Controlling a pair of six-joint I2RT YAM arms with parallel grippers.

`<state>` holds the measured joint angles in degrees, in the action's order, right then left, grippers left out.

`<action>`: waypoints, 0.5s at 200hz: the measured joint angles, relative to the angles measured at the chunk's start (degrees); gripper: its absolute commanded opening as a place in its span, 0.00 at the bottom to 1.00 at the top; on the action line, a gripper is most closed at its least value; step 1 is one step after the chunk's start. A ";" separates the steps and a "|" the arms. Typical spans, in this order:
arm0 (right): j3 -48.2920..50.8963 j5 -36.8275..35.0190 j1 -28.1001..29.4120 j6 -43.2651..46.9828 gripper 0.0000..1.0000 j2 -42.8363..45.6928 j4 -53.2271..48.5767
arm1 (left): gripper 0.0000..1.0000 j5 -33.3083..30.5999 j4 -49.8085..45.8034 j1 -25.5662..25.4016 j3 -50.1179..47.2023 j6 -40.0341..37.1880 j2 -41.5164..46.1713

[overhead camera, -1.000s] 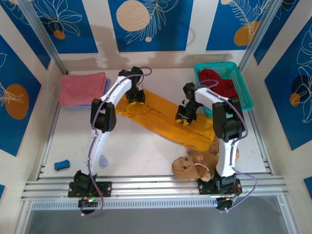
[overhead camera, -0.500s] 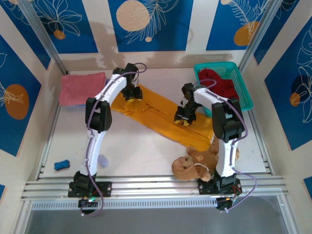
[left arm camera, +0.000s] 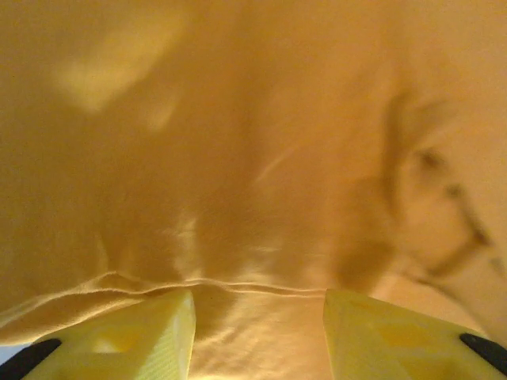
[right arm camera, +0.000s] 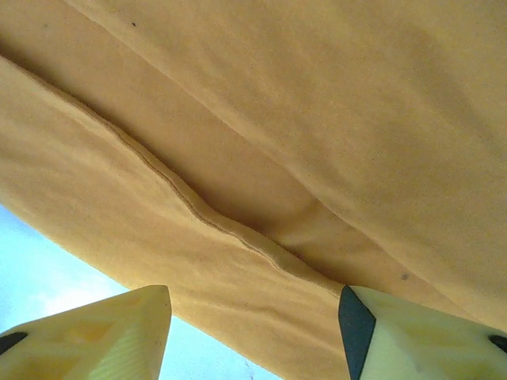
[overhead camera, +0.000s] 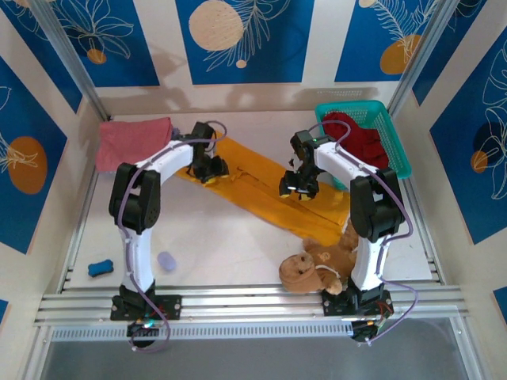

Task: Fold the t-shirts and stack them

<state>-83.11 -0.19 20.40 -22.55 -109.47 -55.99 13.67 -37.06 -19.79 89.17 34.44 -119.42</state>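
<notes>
Top external, big things first: what do you see, Mia?

The table [overhead camera: 214, 237], Ben. The orange shirt [overhead camera: 261, 194] lies long and slanted across its middle. The pink shirt [overhead camera: 131, 141] sits folded at the far left. The red shirt [overhead camera: 360, 138] is bunched in the basket [overhead camera: 400, 154] at the far right. The teddy [overhead camera: 313, 269] lies near my right arm's base, touching the orange shirt's near end.

And the grippers?

My left gripper [overhead camera: 207, 169] is on the shirt's far left end. Its fingers stand apart with cloth between them, and I cannot tell if they pinch it. My right gripper [overhead camera: 299, 188] is over the middle, jaws wide, holding nothing.

How will the shirt handle?

I think it is soft, light and floppy. It will sag and wrinkle. I would pinch it at the thick folded edge near each end, so both layers lift together.
</notes>
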 measured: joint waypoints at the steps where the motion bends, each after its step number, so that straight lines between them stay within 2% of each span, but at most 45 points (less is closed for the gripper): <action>1: 0.00 0.00 0.00 0.00 0.61 0.00 0.00 | 0.46 0.07 0.35 0.00 -0.44 0.24 0.00; 16: 0.00 0.15 0.11 0.00 0.61 0.00 -0.02 | 0.46 0.74 4.48 0.02 -4.28 2.82 0.00; 45: 0.04 1.05 0.96 -0.04 0.61 0.17 -0.31 | 0.46 1.95 9.90 0.00 -5.29 4.59 0.22; 100: 0.37 3.65 4.63 -0.48 0.62 1.46 -0.33 | 0.45 0.48 6.80 1.55 -3.61 -0.11 -0.46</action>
<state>-82.74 3.46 25.04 -23.03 -108.01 -56.31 14.15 -30.26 -18.24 85.56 34.33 -119.87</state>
